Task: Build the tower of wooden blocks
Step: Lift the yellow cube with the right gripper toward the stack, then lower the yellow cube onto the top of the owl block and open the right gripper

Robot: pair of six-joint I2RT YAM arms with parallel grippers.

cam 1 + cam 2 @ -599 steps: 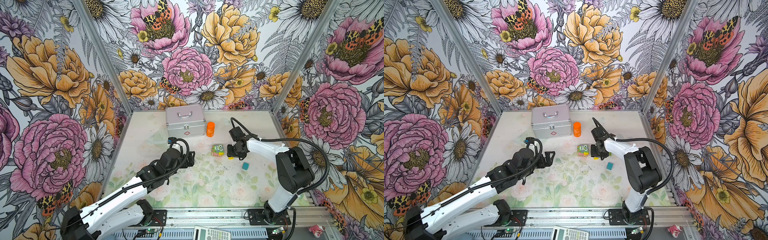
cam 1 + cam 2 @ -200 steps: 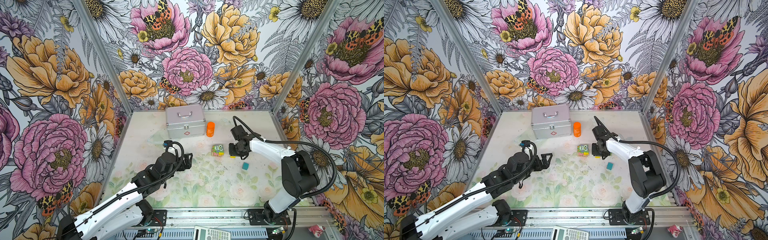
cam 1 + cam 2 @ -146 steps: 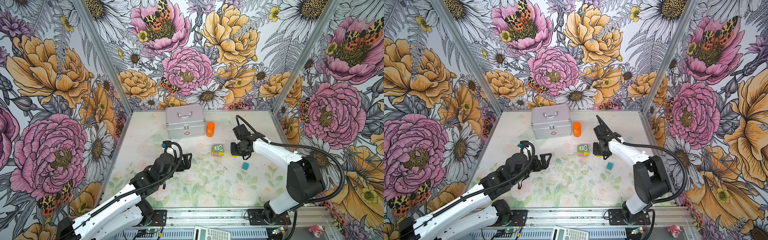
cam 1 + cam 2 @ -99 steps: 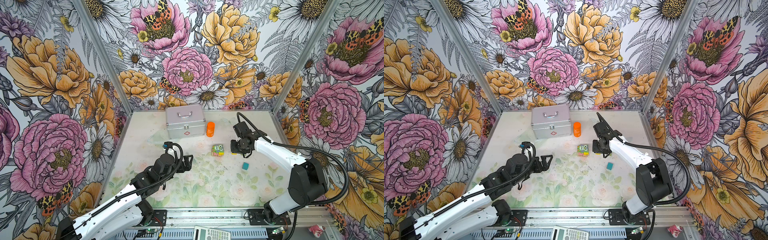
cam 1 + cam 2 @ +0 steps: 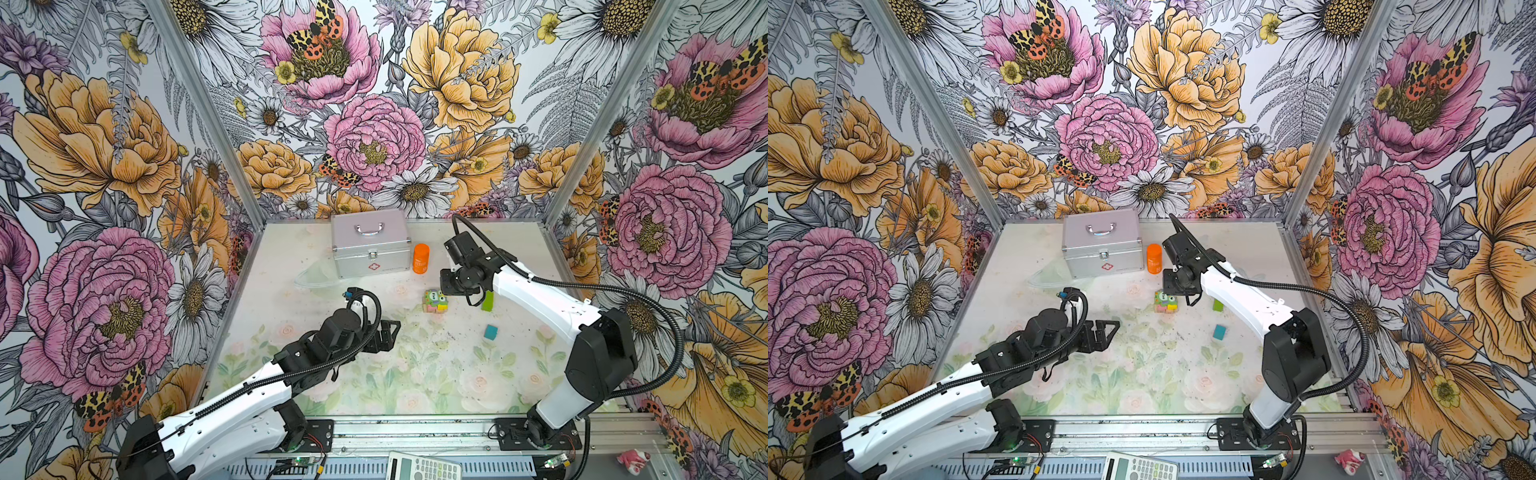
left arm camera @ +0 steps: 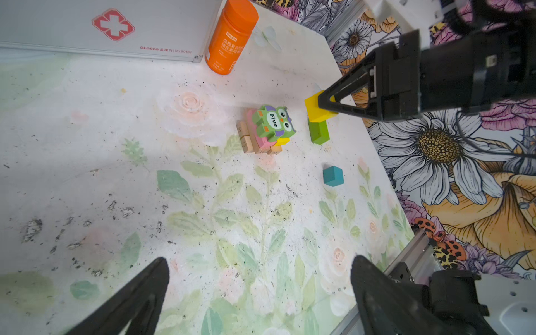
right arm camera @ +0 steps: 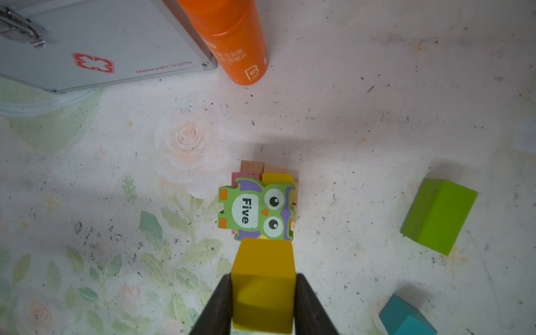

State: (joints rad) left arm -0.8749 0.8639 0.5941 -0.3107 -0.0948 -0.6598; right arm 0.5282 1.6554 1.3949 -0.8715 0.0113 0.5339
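Observation:
The tower (image 5: pixel 435 301) (image 5: pixel 1166 302) is a low stack of tan and pink planks with a yellow bar, topped by the green owl-faced piece (image 7: pixel 256 210) (image 6: pixel 274 121). My right gripper (image 7: pixel 263 290) (image 6: pixel 324 106) (image 5: pixel 446 286) is shut on a yellow cube (image 7: pixel 263 269) and hangs above the table just beside the tower. A green bar (image 5: pixel 487 301) (image 7: pixel 438 216) and a teal cube (image 5: pixel 490 331) (image 6: pixel 333 175) lie loose on the table to the right. My left gripper (image 6: pixel 259 261) (image 5: pixel 1104 330) stands open and empty, well short of the tower.
A silver metal case (image 5: pixel 370 245) and an orange bottle (image 5: pixel 420 258) stand behind the tower. A clear plastic piece (image 5: pixel 316 276) lies left of the case. Flowered walls close in three sides, and a calculator (image 5: pixel 424 467) sits past the front rail.
My right gripper has risen with the yellow cube and drifted towards the tower, uncovering the green bar. The left arm has drawn back slightly towards the front.

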